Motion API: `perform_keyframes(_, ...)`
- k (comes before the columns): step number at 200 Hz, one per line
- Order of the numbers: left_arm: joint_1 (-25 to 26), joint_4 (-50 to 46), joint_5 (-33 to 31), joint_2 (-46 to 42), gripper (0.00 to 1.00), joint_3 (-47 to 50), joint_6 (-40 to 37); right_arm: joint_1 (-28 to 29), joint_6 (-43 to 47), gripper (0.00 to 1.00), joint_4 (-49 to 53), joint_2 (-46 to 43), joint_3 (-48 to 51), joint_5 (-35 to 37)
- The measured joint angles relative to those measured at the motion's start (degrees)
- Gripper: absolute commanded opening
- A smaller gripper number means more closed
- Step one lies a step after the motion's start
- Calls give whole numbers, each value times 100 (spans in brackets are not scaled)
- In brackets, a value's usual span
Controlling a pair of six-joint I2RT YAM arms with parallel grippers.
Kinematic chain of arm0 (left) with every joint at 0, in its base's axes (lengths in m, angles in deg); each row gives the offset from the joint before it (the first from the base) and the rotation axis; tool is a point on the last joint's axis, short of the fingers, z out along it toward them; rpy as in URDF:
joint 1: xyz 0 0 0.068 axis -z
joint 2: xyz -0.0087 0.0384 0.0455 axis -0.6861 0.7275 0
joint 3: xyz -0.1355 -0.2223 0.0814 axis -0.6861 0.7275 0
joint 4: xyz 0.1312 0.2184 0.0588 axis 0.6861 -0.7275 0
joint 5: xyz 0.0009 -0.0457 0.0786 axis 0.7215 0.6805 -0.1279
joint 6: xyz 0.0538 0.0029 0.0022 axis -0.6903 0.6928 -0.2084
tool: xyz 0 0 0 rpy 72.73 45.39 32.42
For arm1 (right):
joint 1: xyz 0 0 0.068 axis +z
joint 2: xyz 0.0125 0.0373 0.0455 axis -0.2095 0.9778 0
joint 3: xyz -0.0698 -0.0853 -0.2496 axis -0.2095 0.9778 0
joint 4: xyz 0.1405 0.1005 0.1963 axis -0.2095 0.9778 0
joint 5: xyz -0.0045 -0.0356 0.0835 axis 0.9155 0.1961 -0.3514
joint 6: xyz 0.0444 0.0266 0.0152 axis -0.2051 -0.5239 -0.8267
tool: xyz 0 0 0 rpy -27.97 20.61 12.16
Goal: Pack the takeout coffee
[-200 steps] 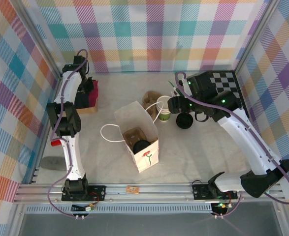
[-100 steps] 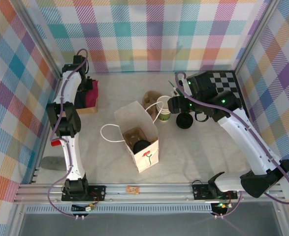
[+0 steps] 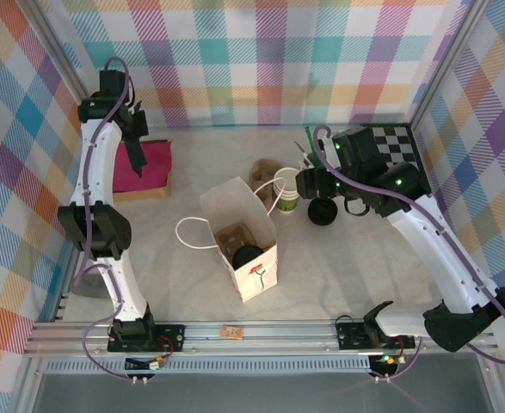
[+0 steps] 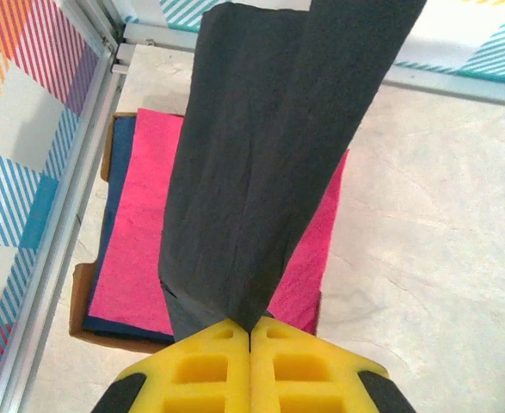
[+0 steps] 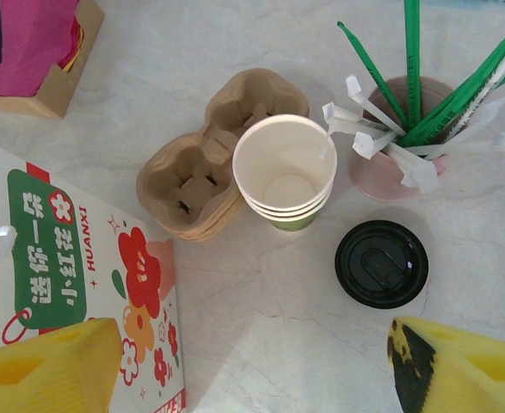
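The takeout coffee [image 3: 247, 255] stands inside the open paper bag [image 3: 250, 274] at the table's middle; from above I see its round black lid, beside a brown carrier cell. My left gripper [image 4: 250, 331] is shut on a dark grey napkin [image 4: 269, 163], which hangs over the pink napkin stack [image 4: 140, 249]. From the top camera this left gripper [image 3: 132, 129] is raised at the back left. My right gripper [image 5: 252, 370] is open and holds nothing. It hovers over bare table between the bag [image 5: 80, 258] and a loose black lid [image 5: 381, 263].
A stack of lidless white-and-green cups [image 5: 285, 170] stands beside a pile of brown cup carriers [image 5: 192, 172]. A pink holder of green and white straws [image 5: 407, 129] is at the right. The napkins lie in a cardboard box [image 3: 153, 194]. The bag's white handle [image 3: 192, 232] lies to its left.
The left arm has risen and swung toward the back wall, lifting a dark napkin off the pink stack with its jaws now shut. The right arm has barely shifted.
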Motion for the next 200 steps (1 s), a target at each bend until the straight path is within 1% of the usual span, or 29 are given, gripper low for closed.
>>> perform_keyframes(44, 4, -179, 459, -439, 0, -61, 136, 0, -4, 81, 0, -125, 2, 0)
perform_keyframes(70, 131, -319, 684, -807, 0, -297, 232, 0, -7, 81, 2, -188, 2, 4)
perform_keyframes(109, 560, -433, 1143, -1449, 0, -1043, 505, 0, -13, 81, 9, -382, 24, 87)
perform_keyframes(143, 1023, -431, 1486, -1965, 0, -1300, 767, 0, -52, 81, 57, -673, 138, 155)
perform_keyframes(164, 1200, -415, 1843, -2142, 0, -1388, 1014, 0, -85, 81, 96, -826, 205, 157)
perform_keyframes(200, 1266, -98, 2695, -2236, 0, -1561, 1628, 0, -201, 81, 151, -1088, 385, 170)
